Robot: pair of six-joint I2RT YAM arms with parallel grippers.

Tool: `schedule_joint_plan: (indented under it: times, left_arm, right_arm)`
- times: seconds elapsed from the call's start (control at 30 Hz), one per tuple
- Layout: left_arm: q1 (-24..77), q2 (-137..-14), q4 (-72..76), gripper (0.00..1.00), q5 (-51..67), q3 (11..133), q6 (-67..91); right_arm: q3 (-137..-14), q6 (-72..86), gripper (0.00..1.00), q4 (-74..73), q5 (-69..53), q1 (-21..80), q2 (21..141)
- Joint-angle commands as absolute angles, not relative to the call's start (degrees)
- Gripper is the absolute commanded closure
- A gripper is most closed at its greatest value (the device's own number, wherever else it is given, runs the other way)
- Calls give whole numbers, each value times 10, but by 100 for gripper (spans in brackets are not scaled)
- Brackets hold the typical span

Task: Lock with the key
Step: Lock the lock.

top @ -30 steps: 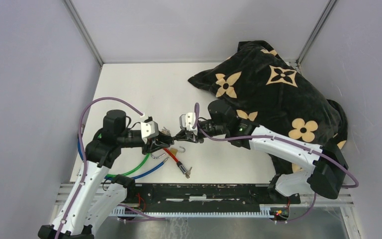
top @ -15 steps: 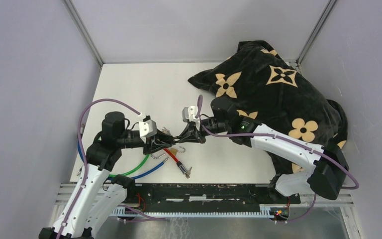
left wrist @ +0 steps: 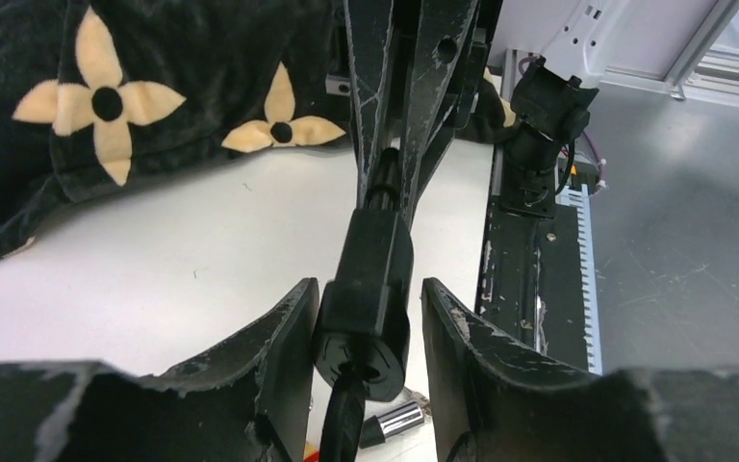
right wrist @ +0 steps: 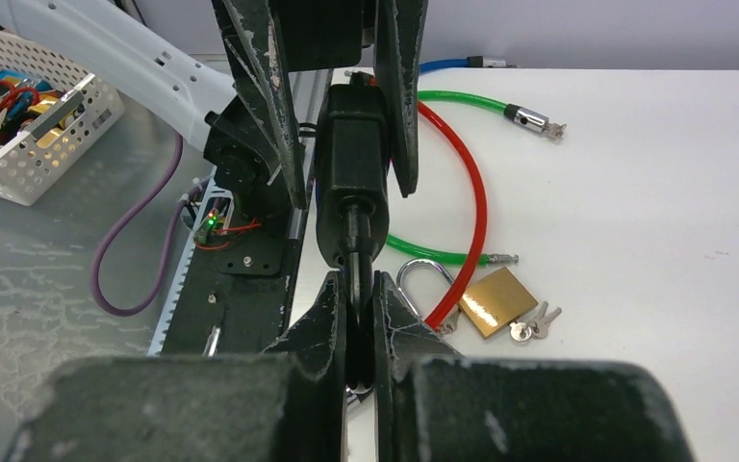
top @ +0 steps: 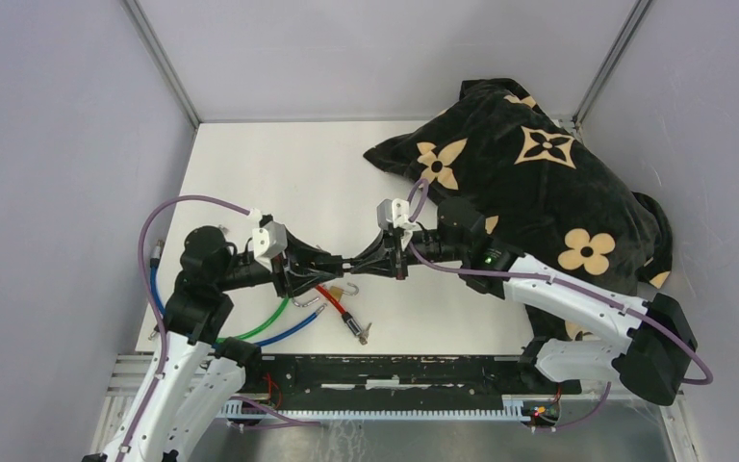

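Above the near tabletop (top: 279,173), a black cylindrical lock barrel (left wrist: 364,279) lies left-right, keyhole rightward; right fingers (right wrist: 322,318) pinch its black key (right wrist: 355,255), left fingers (left wrist: 284,337) loosely flank it.

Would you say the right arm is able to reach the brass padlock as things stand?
Probably, once freed: the brass padlock lies uncovered nearby, but the right pincer is shut on the key in the black lock.

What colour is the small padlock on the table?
The padlock is brass gold; the right wrist view shows it best.
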State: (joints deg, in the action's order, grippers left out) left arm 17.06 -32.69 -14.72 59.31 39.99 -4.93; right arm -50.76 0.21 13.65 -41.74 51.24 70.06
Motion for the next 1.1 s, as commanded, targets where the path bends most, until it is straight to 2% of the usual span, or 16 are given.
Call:
schedule_joint_plan:
  times: [0.0,0.13,0.23,0.3,0.33,0.43,0.63,0.67,0.73,0.8,1.0,1.03,1.07]
  left_arm:
    - [168,-322,-112,50,575,393,15]
    - [168,-318,-102,48,579,376,37]
    - [168,-317,-48,69,579,372,77]
    - [168,-316,-14,72,579,370,105]
    - [168,-317,-4,71,582,369,117]
    - [168,-318,23,52,595,363,136]
    - [168,-320,46,49,591,358,155]
    - [168,-321,51,56,591,357,158]
    - [168,-322,52,81,591,356,160]
    - [168,-322,52,97,590,353,163]
    - [168,-310,61,98,590,338,161]
    - [169,-305,76,98,586,335,166]
    - [169,-299,100,98,578,332,176]
  right_arm:
    - [-523,25,100,231,-416,504,660]
    - [-528,25,100,232,-421,505,662]
    - [-528,27,100,229,-430,504,669]
    - [-530,27,100,225,-434,504,671]
    - [-530,25,100,223,-437,504,671]
    - [-533,14,100,210,-436,504,672]
    - [-543,5,100,191,-443,504,678]
    - [-544,4,100,191,-443,504,678]
    - [-545,6,100,194,-445,504,679]
    - [-546,8,100,198,-447,505,679]
    - [-547,8,100,199,-457,505,674]
    - [-546,5,97,200,-474,504,674]
    - [-544,5,82,201,-492,504,674]
